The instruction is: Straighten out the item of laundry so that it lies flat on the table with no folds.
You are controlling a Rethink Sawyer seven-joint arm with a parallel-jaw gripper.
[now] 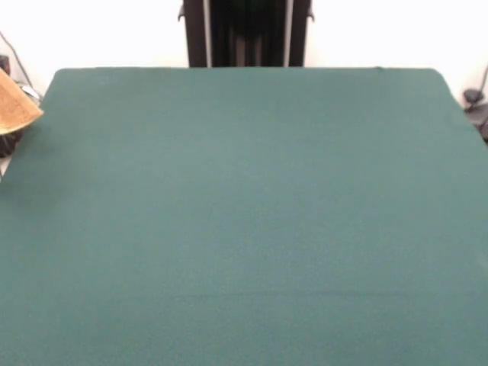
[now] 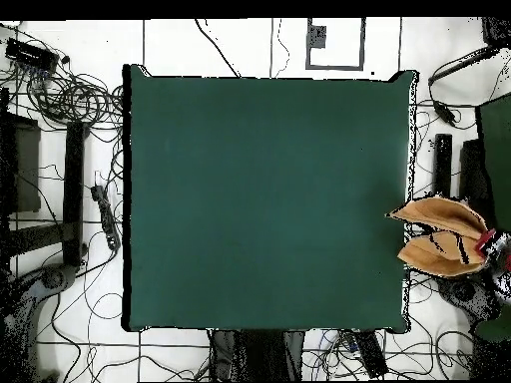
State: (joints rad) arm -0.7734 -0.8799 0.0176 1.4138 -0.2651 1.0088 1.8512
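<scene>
The golden-tan towel [image 2: 436, 234] is bunched and folded at the table's right edge in the overhead view. Most of it is beyond the edge, with one corner reaching over the green top. In the front view only a corner of the towel [image 1: 15, 108] shows at the far left edge, off the table. The dark green table [image 1: 244, 213] has nothing lying on it. My gripper and arm do not show in the front view, but the overhead view shows my gripper holding the towel; only the black pedestal [image 1: 245, 32] stands at the table's far side.
Something small, red and white [image 2: 488, 243] sits against the towel's outer side; it is my gripper. Cables [image 2: 70, 95] and black stands [image 2: 72, 190] lie on the white floor around the table. The robot's base [image 2: 256, 355] is at the bottom edge.
</scene>
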